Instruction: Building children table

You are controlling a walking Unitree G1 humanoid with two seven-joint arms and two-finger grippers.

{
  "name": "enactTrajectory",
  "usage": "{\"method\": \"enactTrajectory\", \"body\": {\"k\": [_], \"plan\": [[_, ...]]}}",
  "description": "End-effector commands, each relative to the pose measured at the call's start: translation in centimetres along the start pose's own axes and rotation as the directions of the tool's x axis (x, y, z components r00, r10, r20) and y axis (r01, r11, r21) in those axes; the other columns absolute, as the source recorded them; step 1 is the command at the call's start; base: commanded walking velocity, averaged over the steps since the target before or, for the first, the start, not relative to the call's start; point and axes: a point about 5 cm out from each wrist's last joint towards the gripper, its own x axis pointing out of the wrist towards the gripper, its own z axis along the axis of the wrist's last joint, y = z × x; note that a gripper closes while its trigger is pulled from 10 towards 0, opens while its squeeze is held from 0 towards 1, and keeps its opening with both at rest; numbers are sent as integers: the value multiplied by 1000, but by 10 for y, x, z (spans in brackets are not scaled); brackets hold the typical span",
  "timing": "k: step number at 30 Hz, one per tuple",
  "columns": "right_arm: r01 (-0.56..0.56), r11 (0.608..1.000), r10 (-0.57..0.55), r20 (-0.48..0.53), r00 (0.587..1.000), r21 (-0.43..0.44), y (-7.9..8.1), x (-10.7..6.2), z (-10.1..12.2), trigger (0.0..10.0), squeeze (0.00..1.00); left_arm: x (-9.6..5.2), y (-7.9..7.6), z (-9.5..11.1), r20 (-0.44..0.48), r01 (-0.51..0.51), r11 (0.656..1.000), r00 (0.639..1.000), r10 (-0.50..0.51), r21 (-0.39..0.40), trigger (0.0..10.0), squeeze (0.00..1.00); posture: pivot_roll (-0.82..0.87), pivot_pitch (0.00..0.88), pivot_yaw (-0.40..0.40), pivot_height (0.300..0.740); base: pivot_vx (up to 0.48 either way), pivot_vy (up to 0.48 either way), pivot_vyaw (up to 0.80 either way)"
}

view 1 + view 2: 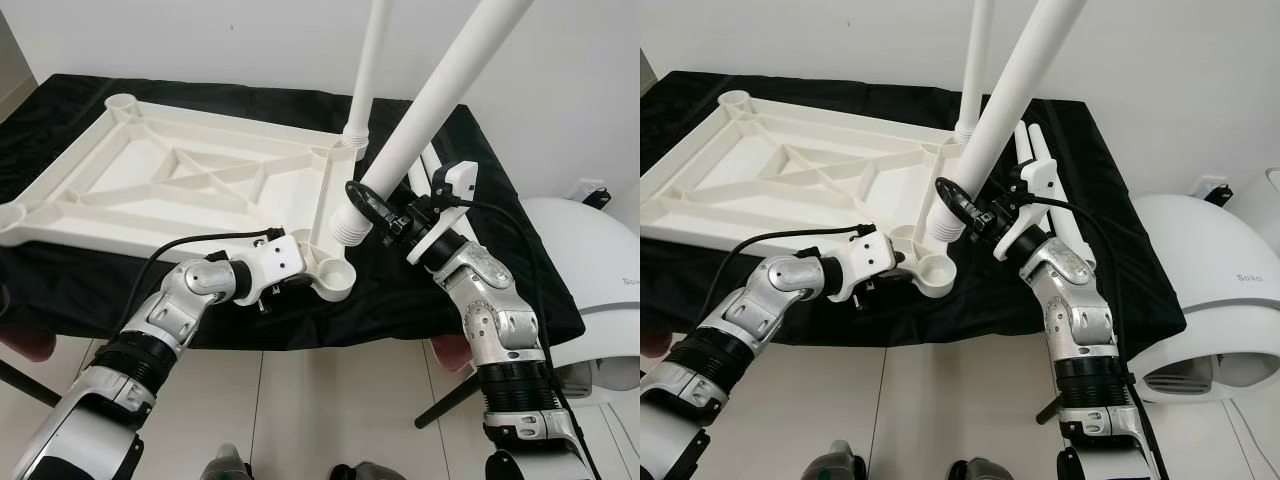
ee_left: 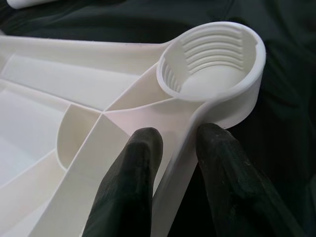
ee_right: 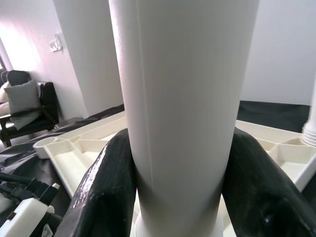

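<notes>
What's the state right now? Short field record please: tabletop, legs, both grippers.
tabletop: white tabletop lies upside down on black cloth
fitted leg: upright leg stands in far corner socket
held leg: tilted leg, threaded end just above near socket, not yet in
left gripper: pinches the rim wall beside near socket
right gripper: clamps tilted leg

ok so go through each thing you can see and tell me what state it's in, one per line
Tabletop: upside down on the black cloth, ribs facing up.
Fitted leg: standing upright in the far corner socket.
Loose leg: tilted, threaded end just above the tabletop, not yet in a socket.
Near corner socket: empty, threads showing.
Left gripper: shut on the tabletop rim.
Right gripper: shut on the loose leg.
</notes>
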Motion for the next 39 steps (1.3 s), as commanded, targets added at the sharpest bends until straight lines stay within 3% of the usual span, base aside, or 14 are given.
{"method": "enactTrajectory", "body": {"k": [1, 11, 13, 18, 19, 31, 32, 34, 36, 37, 39], "plan": [[-10, 1000, 11, 21, 1000, -18, 0, 3, 8, 10000, 0, -1, -2, -6, -30, -4, 1000, 1000, 3, -16, 10000, 0, 17, 54, -20, 740, 0, 0, 0], [-13, 1000, 13, 20, 1000, -17, 0, 3, 8, 10000, 0, 1, -3, -8, -43, -7, 1000, 999, 7, -13, 10000, 0, 16, 49, -22, 740, 0, 0, 0], [-15, 1000, 15, 15, 1000, -17, 0, 3, 8, 10000, 0, -2, -4, -10, -30, 5, 999, 1000, -6, -40, 0, 0, 15, 47, -23, 740, 0, 0, 0], [-17, 1000, 17, 11, 1000, -18, 0, 3, 8, 10000, 0, -7, -5, -14, -37, 28, 999, 999, -30, -46, 0, 0, 15, 44, -25, 740, 0, 0, 0], [-18, 1000, 18, 9, 1000, -20, 0, 3, 7, 10000, 0, -8, -5, -16, -41, 37, 998, 998, -40, -56, 10000, 0, 17, 43, -25, 740, 0, 0, 0], [-25, 999, 25, 4, 1000, -27, -1, 3, 7, 10000, 0, -16, 0, -23, -30, 71, 987, 997, -77, -147, 10000, 0, 15, 39, -21, 740, 0, 0, 0], [-25, 999, 25, 4, 1000, -28, -1, 2, 7, 10000, 0, -17, 2, -23, -18, 74, 981, 997, -78, -179, 10000, 996, 15, 39, -21, 740, 0, 0, 0], [-23, 999, 23, 5, 1000, -27, -1, 2, 8, 10000, 0, -19, 6, -24, -10, 73, 975, 997, -76, -208, 10000, 1000, 12, 46, -22, 740, 0, 0, 0], [-23, 999, 23, 5, 1000, -27, -1, 2, 8, 10000, 0, -19, 6, -24, -10, 73, 975, 997, -76, -208, 10000, 1000, 12, 46, -22, 740, 0, 0, 0], [-22, 999, 22, 5, 1000, -29, -2, 2, 8, 10000, 0, -19, 7, -25, -11, 74, 975, 997, -78, -210, 10000, 0, 12, 47, -22, 740, 0, 0, 0], [-19, 999, 19, 4, 1000, -32, -2, 1, 9, 10000, 0, -22, 6, -27, -14, 101, 972, 994, -106, -211, 10000, 0, 10, 52, -21, 740, 0, 0, 0]]}}
